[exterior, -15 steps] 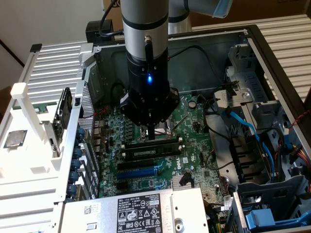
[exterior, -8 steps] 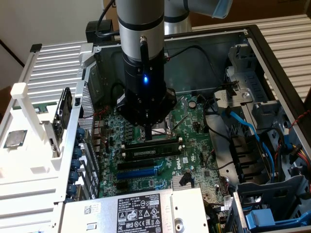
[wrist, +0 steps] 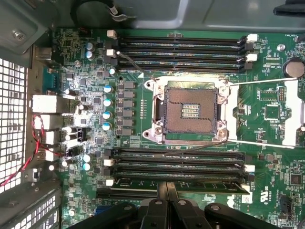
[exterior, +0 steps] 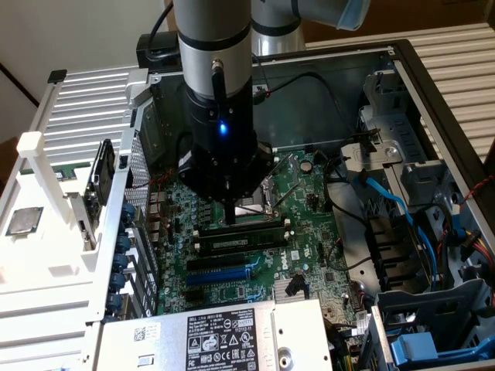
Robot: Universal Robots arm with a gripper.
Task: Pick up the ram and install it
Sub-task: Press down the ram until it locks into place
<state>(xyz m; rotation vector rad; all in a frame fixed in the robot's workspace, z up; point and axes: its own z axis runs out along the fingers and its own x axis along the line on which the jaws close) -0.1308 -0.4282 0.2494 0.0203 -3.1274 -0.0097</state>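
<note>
Exterior view: the arm reaches down into the open computer case point(exterior: 433, 85), its gripper point(exterior: 233, 219) closed with the fingertips on the top edge of the ram point(exterior: 241, 239), which stands in a slot on the green motherboard point(exterior: 309, 224) just in front of the processor socket point(exterior: 251, 207). Wrist view: the gripper point(wrist: 166, 191) has its fingers pressed together over the ram point(wrist: 200, 184), which lies along the slot nearest the camera, beside the empty black slots point(wrist: 176, 160) and the open processor socket point(wrist: 189, 109).

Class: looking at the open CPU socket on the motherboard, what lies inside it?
Inside the socket a brown bed of contacts shows, with small gold patches at its middle; no processor sits in it. In the exterior view the arm covers most of the socket.
</note>
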